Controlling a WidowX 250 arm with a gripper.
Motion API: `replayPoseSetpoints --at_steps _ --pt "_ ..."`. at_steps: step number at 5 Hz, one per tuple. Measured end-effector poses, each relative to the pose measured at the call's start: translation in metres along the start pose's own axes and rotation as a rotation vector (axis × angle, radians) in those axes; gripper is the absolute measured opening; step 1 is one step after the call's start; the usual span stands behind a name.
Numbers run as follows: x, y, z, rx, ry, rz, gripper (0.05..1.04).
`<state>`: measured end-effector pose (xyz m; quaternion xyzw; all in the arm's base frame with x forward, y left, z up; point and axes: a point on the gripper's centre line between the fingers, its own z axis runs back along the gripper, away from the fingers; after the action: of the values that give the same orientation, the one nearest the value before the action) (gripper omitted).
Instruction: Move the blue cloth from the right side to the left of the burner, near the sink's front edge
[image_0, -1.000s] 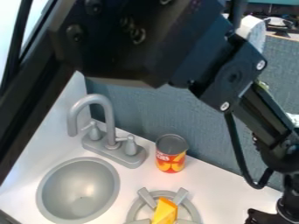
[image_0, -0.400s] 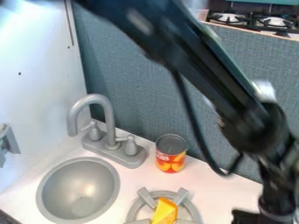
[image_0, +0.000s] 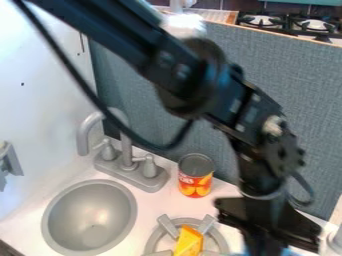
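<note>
The black gripper (image_0: 264, 244), lower right, grasp indeterminable, hangs near a yellow wedge (image_0: 189, 242) apparently supported by a round grey burner (image_0: 168, 227).

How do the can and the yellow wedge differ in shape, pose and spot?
The can is a cylinder; the wedge is angular. The can stands upright on the counter; the wedge sits on the burner ring. The can is red and orange with a grey top; the wedge is plain yellow-orange.

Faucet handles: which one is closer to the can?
The right handle in the picture, between the spout and the can. The left handle is on the spout's other side.
</note>
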<state>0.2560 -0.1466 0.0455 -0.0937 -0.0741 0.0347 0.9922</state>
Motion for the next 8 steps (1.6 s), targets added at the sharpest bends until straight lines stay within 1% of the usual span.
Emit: replayPoseSetpoints --at_steps 1,2,3,4,5,6,7,8 --pt "-0.005 0.047 0.007 0.106 -0.020 0.131 0.169" --pt "-0.005 0.098 0.004 0.194 -0.049 0.287 0.169" --pt "-0.014 0.137 0.000 0.256 -0.072 0.374 0.169" --pt "-0.029 0.159 -0.005 0.305 -0.071 0.430 0.169" --pt "-0.035 0.180 -0.018 0.309 -0.069 0.480 0.169" --pt "-0.032 0.197 -0.040 0.285 -0.096 0.517 0.169" --pt "-0.022 0.200 -0.068 0.259 -0.106 0.566 0.169" --pt "-0.024 0.200 -0.081 0.260 -0.074 0.613 0.169"
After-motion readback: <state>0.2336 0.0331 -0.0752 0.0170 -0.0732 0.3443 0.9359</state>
